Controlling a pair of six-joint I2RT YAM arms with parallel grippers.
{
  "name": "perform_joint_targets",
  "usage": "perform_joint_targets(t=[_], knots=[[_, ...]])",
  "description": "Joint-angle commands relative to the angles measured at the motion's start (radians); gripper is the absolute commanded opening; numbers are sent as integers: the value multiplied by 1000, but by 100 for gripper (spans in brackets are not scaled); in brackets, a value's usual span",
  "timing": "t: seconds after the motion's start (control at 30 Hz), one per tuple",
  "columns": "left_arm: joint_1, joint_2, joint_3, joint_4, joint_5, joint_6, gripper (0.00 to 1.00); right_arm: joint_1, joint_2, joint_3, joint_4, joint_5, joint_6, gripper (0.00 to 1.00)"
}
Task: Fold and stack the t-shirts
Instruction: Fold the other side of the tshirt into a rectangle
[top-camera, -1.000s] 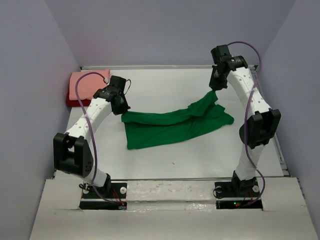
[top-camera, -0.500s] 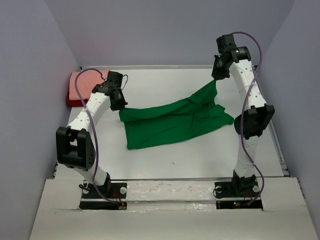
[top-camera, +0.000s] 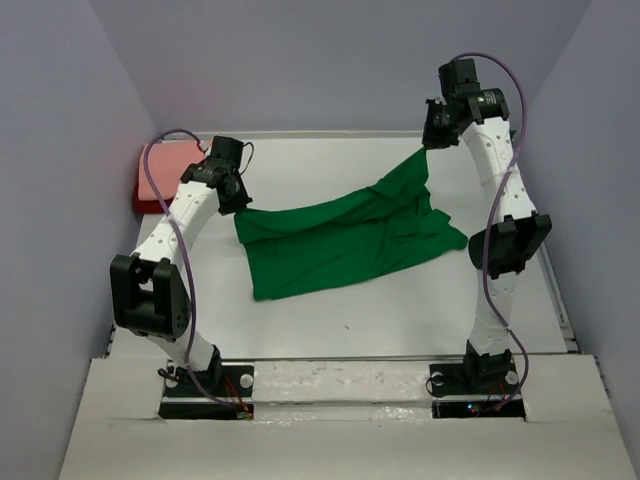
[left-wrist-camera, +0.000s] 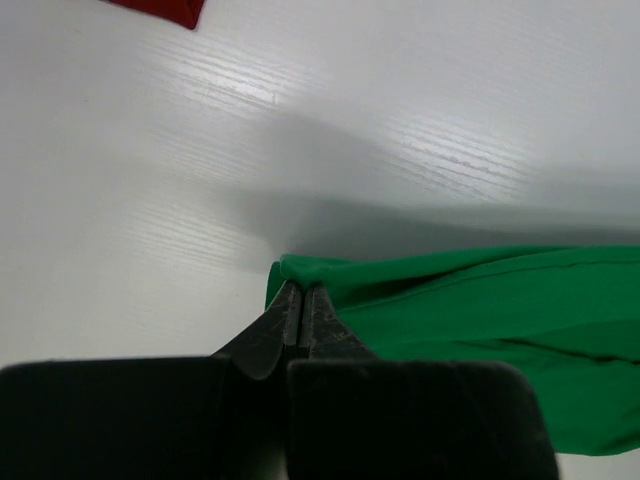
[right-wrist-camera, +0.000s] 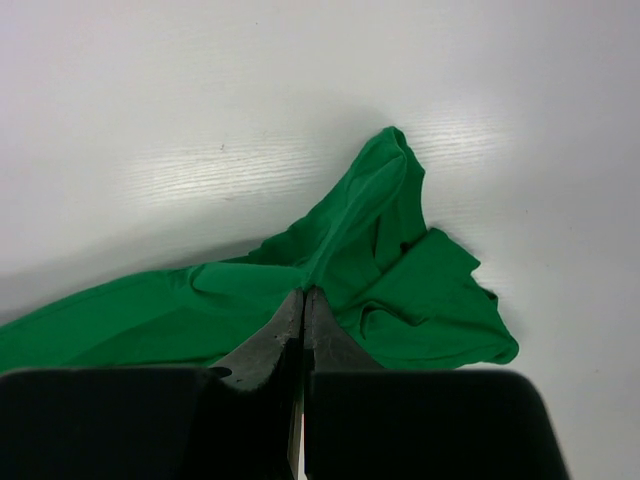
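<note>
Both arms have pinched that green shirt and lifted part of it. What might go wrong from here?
The left fingers and right fingers each grip only a small bit of the green t-shirt, so a tug might pull it free. The cloth sags wrinkled between them, with its near part lying on the table, so it may settle into a crooked fold.

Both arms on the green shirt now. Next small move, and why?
Probably raise the left gripper level with the right gripper and spread them slightly. Both are shut on the far edge of the green shirt, but the right corner hangs higher and the cloth between sags, wrinkled, onto the table.
</note>
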Motion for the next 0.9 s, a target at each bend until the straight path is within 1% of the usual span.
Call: perform_joint_targets(t=[0.0, 0.27, 0.37, 0.53, 0.87], knots=[[12, -5, 66, -3, -33, 17, 0, -4, -24, 52, 75, -47, -44, 0], [19, 1, 77, 0, -47, 9, 0, -13, -1, 90, 125, -90, -72, 0], [25, -2, 63, 0, -50, 12, 0, -13, 8, 98, 140, -136, -81, 0], [39, -20, 28, 15, -58, 12, 0, -23, 17, 97, 171, -151, -99, 0], [66, 1, 12, 29, -62, 12, 0, -64, 95, 118, 216, -260, -102, 0]])
